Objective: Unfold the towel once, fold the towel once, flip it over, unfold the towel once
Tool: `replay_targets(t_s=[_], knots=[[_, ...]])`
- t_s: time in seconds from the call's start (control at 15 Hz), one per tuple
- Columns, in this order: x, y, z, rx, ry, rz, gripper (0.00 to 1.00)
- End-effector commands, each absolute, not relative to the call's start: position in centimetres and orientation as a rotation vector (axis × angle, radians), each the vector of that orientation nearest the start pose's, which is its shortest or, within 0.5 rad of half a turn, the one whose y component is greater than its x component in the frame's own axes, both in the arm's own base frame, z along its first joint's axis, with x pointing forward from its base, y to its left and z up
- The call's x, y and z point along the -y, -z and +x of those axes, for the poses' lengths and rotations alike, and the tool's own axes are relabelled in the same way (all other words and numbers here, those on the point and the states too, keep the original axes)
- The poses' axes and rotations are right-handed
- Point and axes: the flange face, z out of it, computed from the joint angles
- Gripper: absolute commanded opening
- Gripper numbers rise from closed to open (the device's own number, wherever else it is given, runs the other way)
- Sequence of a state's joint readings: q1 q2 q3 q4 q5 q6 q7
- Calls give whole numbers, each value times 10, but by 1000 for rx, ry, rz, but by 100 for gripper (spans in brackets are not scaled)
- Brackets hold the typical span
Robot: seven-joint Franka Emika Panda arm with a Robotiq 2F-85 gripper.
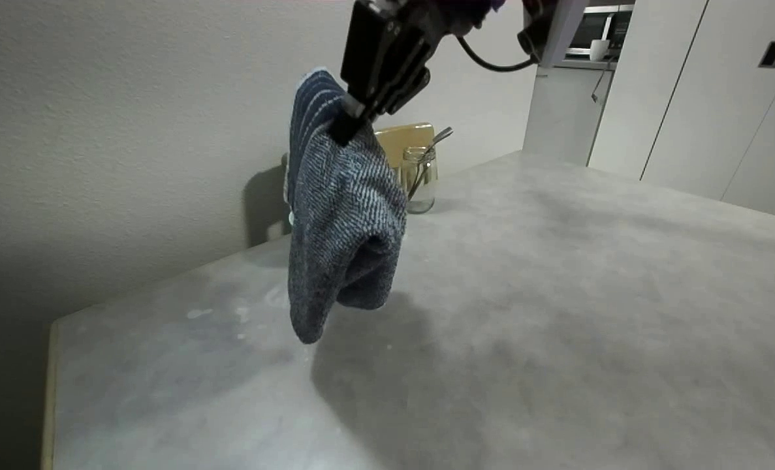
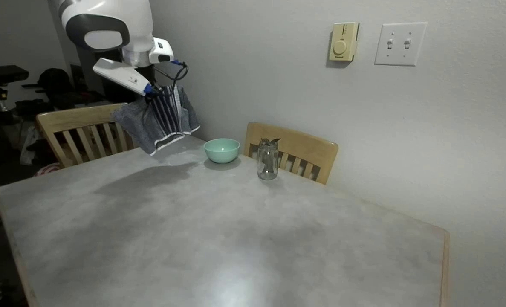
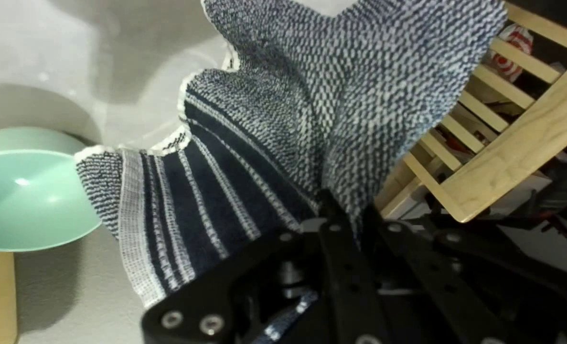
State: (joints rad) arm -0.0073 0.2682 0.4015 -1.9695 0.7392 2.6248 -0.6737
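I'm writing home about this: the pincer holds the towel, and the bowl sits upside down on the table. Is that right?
Not quite: the bowl sits upright on the table, as an exterior view shows. The pincer does hold the towel.

The light is dim. In an exterior view, glare (image 2: 235,283) whitens the table (image 2: 342,243) between its side edges; a soft shadow (image 2: 150,177) lies below the towel (image 2: 165,117).

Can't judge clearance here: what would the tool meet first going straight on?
Past the towel it grips, the tool would probably meet the tabletop; the towel hides that line, so depth is unclear.
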Motion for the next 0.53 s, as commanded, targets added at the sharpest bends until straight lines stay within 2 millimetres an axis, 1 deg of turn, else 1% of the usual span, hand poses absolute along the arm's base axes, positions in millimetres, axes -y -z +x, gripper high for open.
replay_targets(t_s=[0.0,0.07,0.2,0.33,0.47], knots=[[-184,-352,571,553,563,-2410,2],[-174,-335,567,614,504,-2384,2],[-149,-300,553,682,389,-2342,2],[-116,-267,534,681,268,-2324,2],[-83,-241,513,609,161,-2343,2]])
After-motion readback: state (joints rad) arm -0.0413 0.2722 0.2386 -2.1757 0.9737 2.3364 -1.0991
